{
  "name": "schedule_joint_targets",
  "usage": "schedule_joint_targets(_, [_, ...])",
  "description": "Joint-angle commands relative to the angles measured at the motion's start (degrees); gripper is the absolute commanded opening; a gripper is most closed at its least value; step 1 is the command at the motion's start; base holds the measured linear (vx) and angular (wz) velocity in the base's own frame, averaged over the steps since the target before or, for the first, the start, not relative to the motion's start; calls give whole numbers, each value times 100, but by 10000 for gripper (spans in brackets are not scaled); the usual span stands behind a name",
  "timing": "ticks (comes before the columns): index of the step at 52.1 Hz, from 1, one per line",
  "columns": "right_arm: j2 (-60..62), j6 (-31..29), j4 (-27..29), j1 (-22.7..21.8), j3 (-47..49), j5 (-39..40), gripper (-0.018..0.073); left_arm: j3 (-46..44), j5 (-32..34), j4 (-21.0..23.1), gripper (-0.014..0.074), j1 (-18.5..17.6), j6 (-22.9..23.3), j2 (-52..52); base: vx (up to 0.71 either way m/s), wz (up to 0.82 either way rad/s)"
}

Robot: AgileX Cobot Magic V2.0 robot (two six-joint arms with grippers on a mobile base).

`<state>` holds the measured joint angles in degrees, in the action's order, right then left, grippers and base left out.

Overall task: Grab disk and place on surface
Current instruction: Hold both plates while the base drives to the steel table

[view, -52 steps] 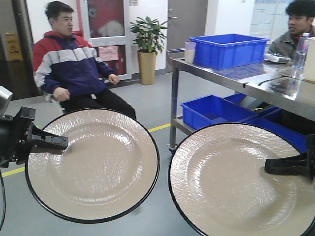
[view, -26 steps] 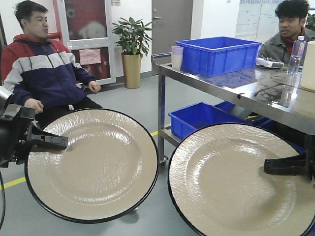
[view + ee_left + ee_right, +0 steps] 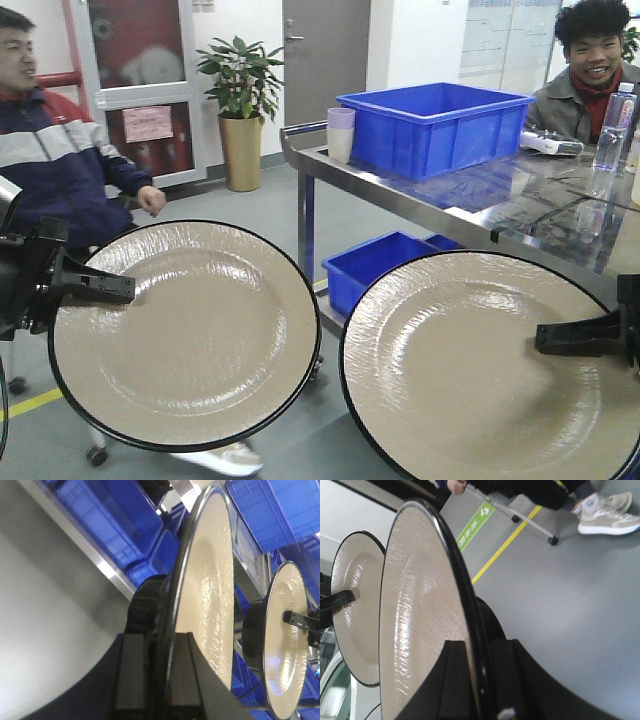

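While both hung in mid-air, left gripper (image 3: 115,290) pinched the left plate (image 3: 190,335) by its 9 o'clock rim, right gripper (image 3: 555,338) the right plate (image 3: 460,375) at 3 o'clock; edge holds, likely for carrying. Table (image 3: 480,200) stood at 1 o'clock, neither plate set down.

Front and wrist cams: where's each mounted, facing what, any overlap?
Exterior front: on the robot, facing forward past left plate and right plate to the steel table; left gripper and right gripper show.
Left wrist: behind left gripper, along its plate's rim toward right plate.
Right wrist: behind right gripper, toward left plate, floor.
Shared: both plates.
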<state>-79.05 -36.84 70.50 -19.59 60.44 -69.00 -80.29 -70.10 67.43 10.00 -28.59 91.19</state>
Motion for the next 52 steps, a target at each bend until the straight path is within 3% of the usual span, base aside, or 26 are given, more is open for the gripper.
schedule_joint_targets(1, [198, 11, 753, -14, 174, -487, -8, -167, -173, 835, -1, -4, 86, -275, 53, -21])
schedule_joint_targets(52, [198, 11, 753, -14, 174, -474, -8, -167, -162, 835, -1, -4, 87, -275, 47, -45])
